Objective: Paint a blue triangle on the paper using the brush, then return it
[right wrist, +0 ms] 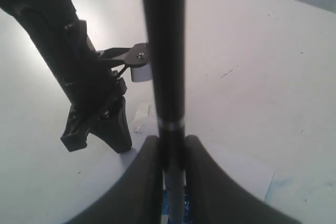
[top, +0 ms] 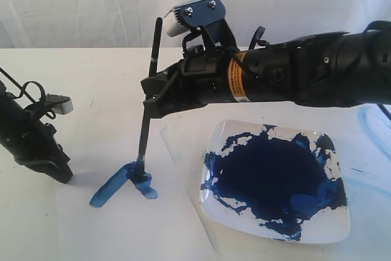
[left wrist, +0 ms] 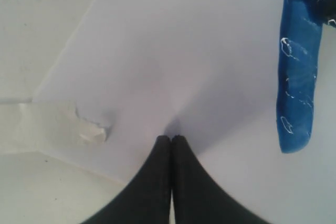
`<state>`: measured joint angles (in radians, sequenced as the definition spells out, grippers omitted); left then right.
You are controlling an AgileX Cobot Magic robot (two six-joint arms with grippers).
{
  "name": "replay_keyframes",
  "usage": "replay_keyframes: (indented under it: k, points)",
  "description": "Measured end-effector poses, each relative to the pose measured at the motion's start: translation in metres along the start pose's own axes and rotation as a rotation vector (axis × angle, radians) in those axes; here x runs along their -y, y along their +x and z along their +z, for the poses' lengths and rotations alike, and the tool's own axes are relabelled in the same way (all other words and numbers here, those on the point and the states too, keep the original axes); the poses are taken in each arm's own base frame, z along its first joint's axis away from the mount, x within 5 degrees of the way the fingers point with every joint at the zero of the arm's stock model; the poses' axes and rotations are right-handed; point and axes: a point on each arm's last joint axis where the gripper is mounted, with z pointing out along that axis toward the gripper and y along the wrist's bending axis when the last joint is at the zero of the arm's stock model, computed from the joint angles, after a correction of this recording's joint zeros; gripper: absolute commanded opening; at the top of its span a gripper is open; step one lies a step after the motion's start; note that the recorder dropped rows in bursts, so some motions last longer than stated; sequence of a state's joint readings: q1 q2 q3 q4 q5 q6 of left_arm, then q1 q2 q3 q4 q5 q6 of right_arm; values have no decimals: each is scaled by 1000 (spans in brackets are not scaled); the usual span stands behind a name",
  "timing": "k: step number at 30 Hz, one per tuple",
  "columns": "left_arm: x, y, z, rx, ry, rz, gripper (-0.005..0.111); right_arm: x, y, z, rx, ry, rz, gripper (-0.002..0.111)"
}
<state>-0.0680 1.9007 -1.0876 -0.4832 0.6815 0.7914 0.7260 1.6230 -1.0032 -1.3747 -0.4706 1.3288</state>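
- We saw the right fingers (top: pixel 153 95) clamped on the brush (top: pixel 145 128), which stood nearly upright, handle up
- Its blue-stained tip touched the blue triangle (top: pixel 125 183) on the paper (top: pixel 122 230)
- The triangle showed as one long slanted stroke and shorter ones meeting under the tip
- The left fingers (left wrist: pixel 167 153) were pressed together, tips down on the paper
- A plate (top: pixel 342 231) of dark blue paint sat on the surface (top: pixel 91 77), right of the brush

Nothing readable tbh, just an orange sticker (top: pixel 237 78) on the right arm (top: pixel 299 74) behind the right gripper (right wrist: pixel 171 153), print way too tiny.
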Motion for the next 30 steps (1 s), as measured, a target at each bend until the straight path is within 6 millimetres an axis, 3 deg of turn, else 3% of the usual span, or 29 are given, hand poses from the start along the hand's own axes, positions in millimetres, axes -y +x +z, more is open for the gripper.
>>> replay_keyframes:
  k: [6, 18, 30]
  points:
    - [0, 0, 0, 0, 0, 0, 0, -2, 4, -2, -66, -12, -3, 0]
    - [0, 0, 0, -1, 1, 0, 0, -11, -7, -21, -87, -8, 16, 0]
    - [0, 0, 0, -3, 2, 1, 0, -11, -9, -22, -84, -11, 40, 0]
